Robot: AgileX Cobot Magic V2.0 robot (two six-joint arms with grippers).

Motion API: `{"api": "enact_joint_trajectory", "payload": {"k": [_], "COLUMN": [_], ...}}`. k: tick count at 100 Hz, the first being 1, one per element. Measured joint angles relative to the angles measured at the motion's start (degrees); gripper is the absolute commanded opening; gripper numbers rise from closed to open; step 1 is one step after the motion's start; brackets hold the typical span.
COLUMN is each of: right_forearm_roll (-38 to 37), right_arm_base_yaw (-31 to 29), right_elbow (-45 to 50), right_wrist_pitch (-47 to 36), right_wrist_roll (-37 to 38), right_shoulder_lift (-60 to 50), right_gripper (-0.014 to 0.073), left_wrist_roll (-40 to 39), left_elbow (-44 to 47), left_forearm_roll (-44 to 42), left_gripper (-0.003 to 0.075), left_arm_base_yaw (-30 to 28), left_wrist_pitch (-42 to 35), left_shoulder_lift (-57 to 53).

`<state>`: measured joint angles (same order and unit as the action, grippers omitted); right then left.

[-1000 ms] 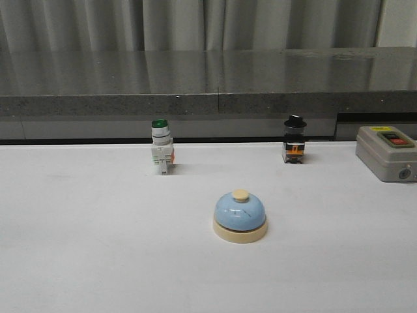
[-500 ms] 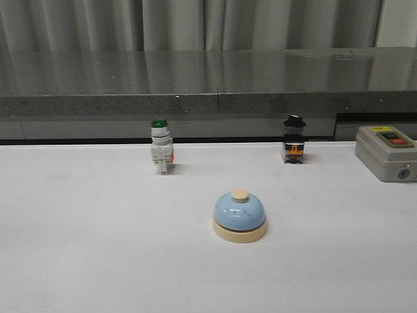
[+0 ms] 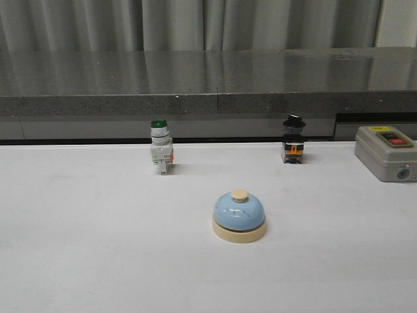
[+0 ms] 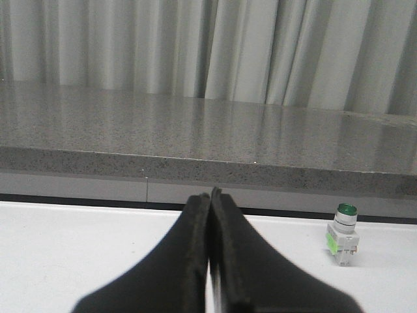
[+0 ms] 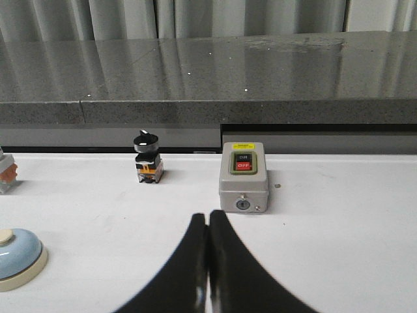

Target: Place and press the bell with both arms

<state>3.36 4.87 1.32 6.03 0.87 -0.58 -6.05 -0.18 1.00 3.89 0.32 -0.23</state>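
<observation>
The bell (image 3: 239,216), a light blue dome on a cream base with a cream knob, stands upright on the white table near the middle. It also shows at the edge of the right wrist view (image 5: 18,256). Neither arm shows in the front view. My left gripper (image 4: 210,193) is shut and empty, held over the table, with the bell out of its view. My right gripper (image 5: 208,216) is shut and empty, with the bell apart from it to one side.
A green-capped white pushbutton switch (image 3: 160,149) and a black-knobbed switch (image 3: 294,139) stand at the back of the table. A grey box with buttons (image 3: 387,153) sits at the back right. A dark stone ledge (image 3: 208,81) runs behind the table.
</observation>
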Motion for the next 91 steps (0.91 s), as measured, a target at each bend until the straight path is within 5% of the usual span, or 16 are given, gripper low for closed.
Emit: {"api": "enact_joint_trajectory", "payload": {"k": [91], "right_forearm_roll": [-0.93], "right_arm_base_yaw": [-0.16], "right_elbow": [0.28], "right_wrist_pitch": [-1.56], "right_wrist_roll": [0.23], "right_shoulder_lift": [0.00], "right_gripper": [-0.0064], "left_wrist_roll": [0.00], "left_elbow": [0.00], "left_forearm_roll": [0.00], "left_gripper": [-0.0021], "left_arm_base_yaw": [0.00], "left_wrist_pitch": [0.00], "left_shoulder_lift": [0.00]}}
